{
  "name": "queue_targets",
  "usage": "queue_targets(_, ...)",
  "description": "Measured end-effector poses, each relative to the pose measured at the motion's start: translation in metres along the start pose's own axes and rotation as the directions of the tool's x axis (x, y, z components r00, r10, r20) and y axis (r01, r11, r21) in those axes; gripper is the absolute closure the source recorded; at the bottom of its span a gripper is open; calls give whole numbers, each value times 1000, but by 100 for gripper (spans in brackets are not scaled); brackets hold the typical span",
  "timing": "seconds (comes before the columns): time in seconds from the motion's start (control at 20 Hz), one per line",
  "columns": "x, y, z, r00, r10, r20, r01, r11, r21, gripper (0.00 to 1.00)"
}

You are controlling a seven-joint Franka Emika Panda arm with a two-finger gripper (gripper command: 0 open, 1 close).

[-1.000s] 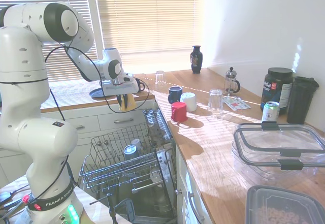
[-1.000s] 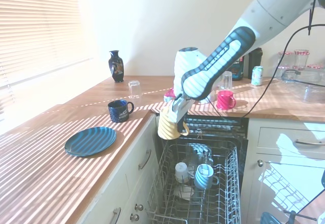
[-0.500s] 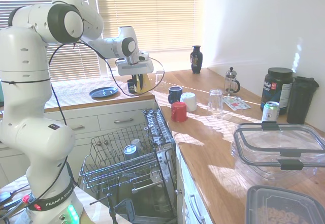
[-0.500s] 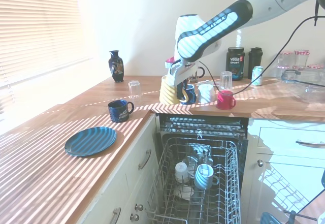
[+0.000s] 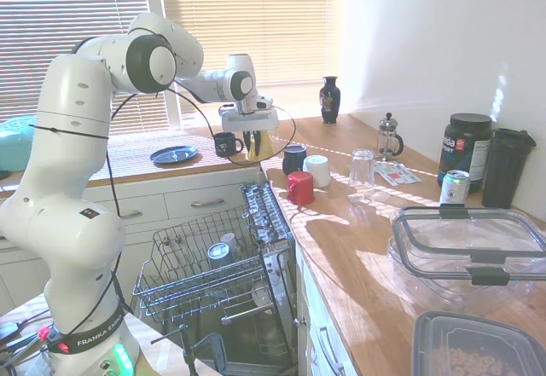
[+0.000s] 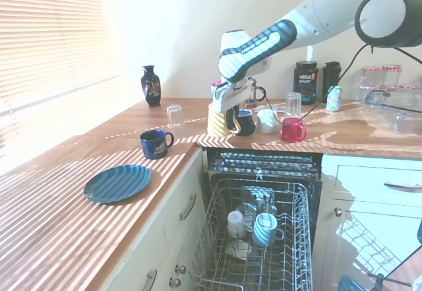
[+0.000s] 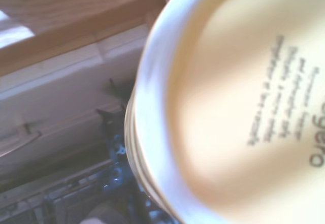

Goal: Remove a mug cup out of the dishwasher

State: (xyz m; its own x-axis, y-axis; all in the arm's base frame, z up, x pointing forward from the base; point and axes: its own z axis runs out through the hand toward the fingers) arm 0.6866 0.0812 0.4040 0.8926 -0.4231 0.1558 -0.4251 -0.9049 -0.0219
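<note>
The arm's stretched way out with its wrist pointing down, gripper (image 6: pixel 227 114) fingers clamped tight on the mug cup (image 6: pixel 218 121).

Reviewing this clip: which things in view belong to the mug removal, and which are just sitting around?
Part of the job:
mustard-yellow mug, held by the gripper over the counter edge
dishwasher, door open, rack pulled out

Just lying about:
red mug
dark blue mug
blue plate
vase
French press
drinking glass
</note>
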Motion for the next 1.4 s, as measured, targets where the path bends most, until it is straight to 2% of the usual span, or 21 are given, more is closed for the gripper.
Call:
queue_targets(0.2,26,9,14,1000,15,12,-15,1000,-12,100)
queue_targets(0.65,53,3,36,999,22,37,-20,999,-32,100)
queue_targets(0.7,55,2,37,999,23,42,-21,999,-36,0)
queue_targets(0.9,60,1,36,997,33,70,-29,998,-51,0)
queue_targets(1.4,74,-4,28,998,45,48,-43,998,-36,0)
